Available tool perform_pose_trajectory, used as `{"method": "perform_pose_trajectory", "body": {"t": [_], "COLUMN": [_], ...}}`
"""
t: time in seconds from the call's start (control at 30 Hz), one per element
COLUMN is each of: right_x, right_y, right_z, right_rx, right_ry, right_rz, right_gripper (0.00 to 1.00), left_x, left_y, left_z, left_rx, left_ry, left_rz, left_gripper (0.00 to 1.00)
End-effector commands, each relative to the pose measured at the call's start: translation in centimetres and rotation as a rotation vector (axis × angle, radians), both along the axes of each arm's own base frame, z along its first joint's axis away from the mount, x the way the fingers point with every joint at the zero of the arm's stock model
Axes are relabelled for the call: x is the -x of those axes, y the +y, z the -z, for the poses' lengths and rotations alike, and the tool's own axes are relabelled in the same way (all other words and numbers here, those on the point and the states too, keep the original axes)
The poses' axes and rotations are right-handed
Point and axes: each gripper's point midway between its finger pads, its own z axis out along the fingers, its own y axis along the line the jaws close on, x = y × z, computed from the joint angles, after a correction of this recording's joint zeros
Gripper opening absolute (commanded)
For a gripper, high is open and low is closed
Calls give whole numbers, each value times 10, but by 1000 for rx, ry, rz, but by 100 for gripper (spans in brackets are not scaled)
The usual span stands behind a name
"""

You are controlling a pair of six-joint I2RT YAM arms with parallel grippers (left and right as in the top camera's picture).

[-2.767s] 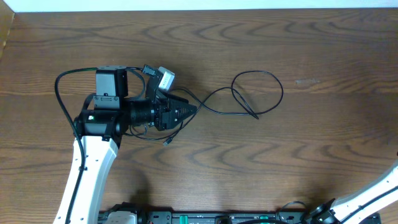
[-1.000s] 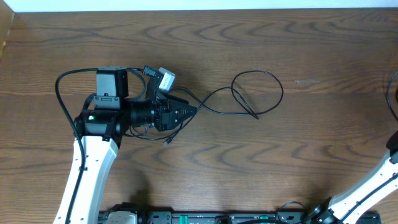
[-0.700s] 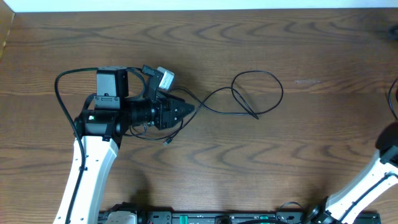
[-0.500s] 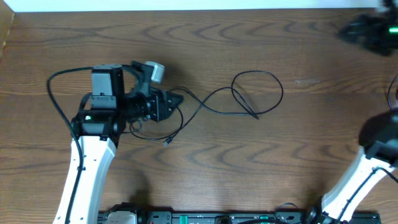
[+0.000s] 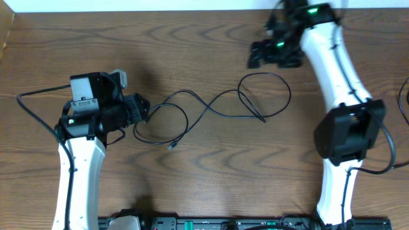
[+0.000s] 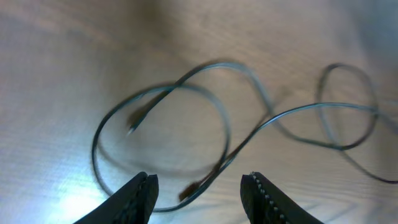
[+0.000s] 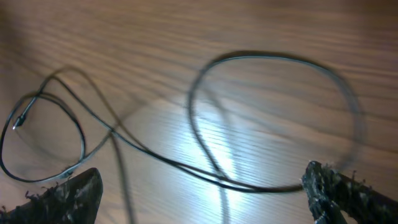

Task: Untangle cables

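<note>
Thin black cables [image 5: 211,108] lie in loops on the wooden table, from a coil near the left arm to a round loop [image 5: 265,94] on the right. One small plug end [image 5: 171,147] rests at the front. My left gripper [image 5: 142,108] stands open just left of the coil; in the left wrist view the gripper [image 6: 199,186] has nothing between its fingers and the blurred cables [image 6: 273,115] lie beyond. My right gripper [image 5: 255,56] hovers wide open at the table's far side, above the round loop. In the right wrist view the gripper [image 7: 202,186] frames the cables [image 7: 273,57].
The right arm [image 5: 339,76] stretches from the front right across the table to the far edge. A thicker black arm cable [image 5: 32,96] arcs out left of the left arm. A pale wall strip [image 5: 128,5] marks the far table edge.
The left arm has drawn back to the left, off the cables, leaving a wider coil on the table. The right arm has swung in from the right edge to the far side above the round loop.
</note>
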Motion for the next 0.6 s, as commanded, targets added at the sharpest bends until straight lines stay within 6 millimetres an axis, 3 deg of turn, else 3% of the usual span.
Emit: {"method": "perform_pose_trajectory", "body": {"t": [0.0,0.1,0.23,0.43,0.57], "right_x": [6,13,19,20,20], "right_y": [14,36,51,54,50], "right_z": [2,7,8,8,9], "right_rx": [22,16,16,18,20], "right_ry": [13,9,5,7,12], "right_rz": [60,28,-6,-6,1], "right_gripper": [99,99,99,99,99], "left_x": [4,4,4,3,-4], "left_y": [18,18,18,18,25], "left_z": [27,51,81,124,140], "left_rx": [-60,-47,-38,-26,-53], "left_ry": [120,209,308,424,436], "left_rz": [-79,-87,-83,-79,-106], "left_gripper": [49,49,48,49,49]}}
